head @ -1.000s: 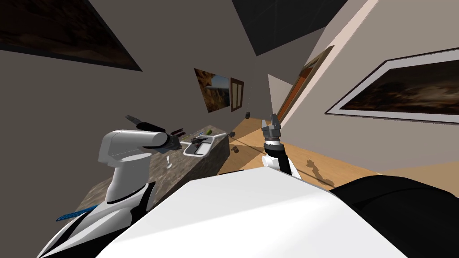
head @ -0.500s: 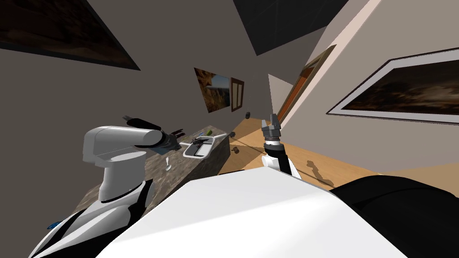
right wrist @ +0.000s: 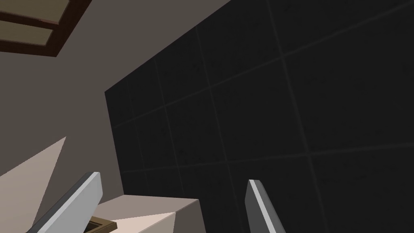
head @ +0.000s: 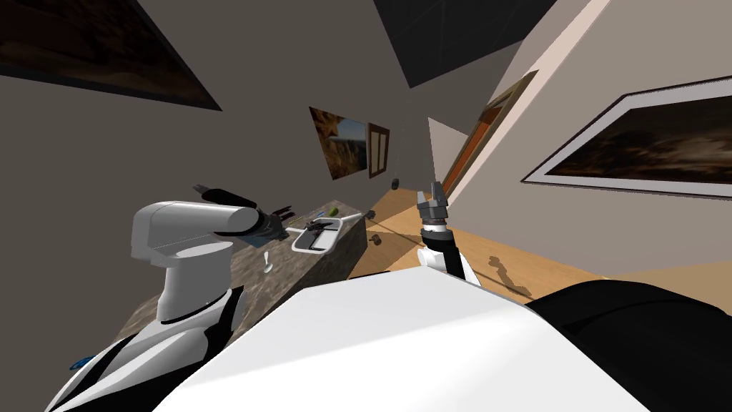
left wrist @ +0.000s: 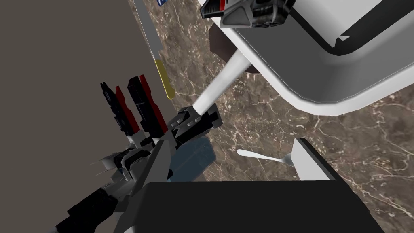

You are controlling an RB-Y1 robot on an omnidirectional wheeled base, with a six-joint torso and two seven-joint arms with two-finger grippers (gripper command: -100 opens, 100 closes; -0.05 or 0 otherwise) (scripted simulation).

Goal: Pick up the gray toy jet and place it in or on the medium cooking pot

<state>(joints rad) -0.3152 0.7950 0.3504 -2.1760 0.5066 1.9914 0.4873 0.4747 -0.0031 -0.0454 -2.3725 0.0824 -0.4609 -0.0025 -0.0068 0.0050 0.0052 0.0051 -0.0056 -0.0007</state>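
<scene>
Left wrist view first: the left hand hangs over the brown marble desk with its two fingers well apart, nothing clamped between them. The grey toy jet, grey and black with a bit of red, sits inside the white pot, up past the fingertips. The pot's long white handle with its black end points back toward the hand.

Kinda confusing bit: there's a second toy plane, mostly black with red fins and a blue canopy, right up against one finger on the wall side. Can't tell if it's touching the finger or just lying beside it.

A white spoon lies on the desk near the pot, and a knife with a yellow handle runs along the wall.

Head view: the left arm reaches over the desk, pot just beyond the hand, jet in it. The right hand is raised off to the side over the floor, fingers apart too.
</scene>
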